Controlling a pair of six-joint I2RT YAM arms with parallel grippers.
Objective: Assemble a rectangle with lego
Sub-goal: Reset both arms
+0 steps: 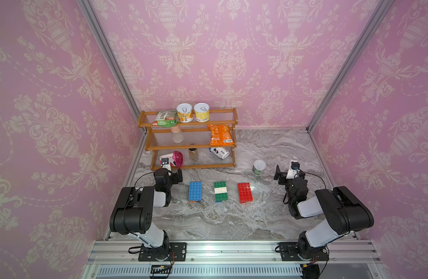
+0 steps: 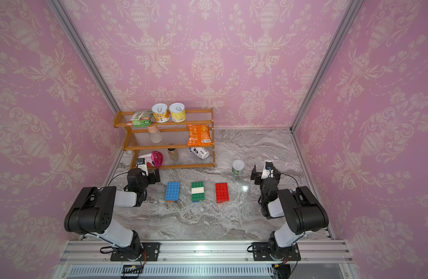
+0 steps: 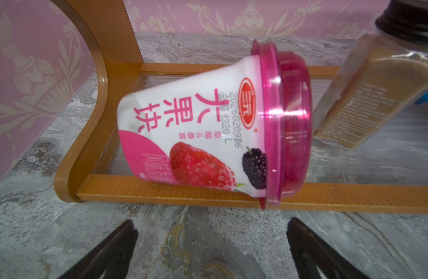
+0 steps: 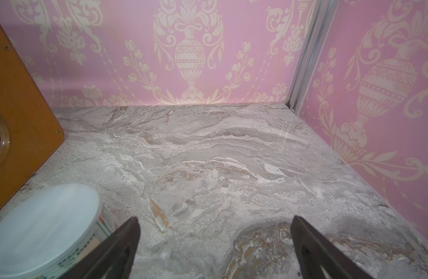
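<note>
Three lego blocks lie in a row on the marble table, apart from each other, in both top views: a blue one (image 1: 195, 191) (image 2: 172, 191) with an orange layer under it, a green one with a white band (image 1: 220, 191) (image 2: 198, 191), and a red one (image 1: 244, 192) (image 2: 221, 192). My left gripper (image 1: 171, 171) (image 3: 211, 232) is open and empty, back-left of the blue block and facing the rack's bottom shelf. To the back right of the red block, my right gripper (image 1: 288, 171) (image 4: 215, 229) hangs open over bare table. Neither wrist view shows any lego.
A wooden three-shelf rack (image 1: 191, 142) with cans, snack bags and bottles stands at the back left. A pink-lidded yoghurt cup (image 3: 208, 128) lies on its bottom shelf beside a spice jar (image 3: 377, 91). A small white cup (image 1: 259, 167) (image 4: 43, 229) stands left of the right gripper. Pink walls enclose the table.
</note>
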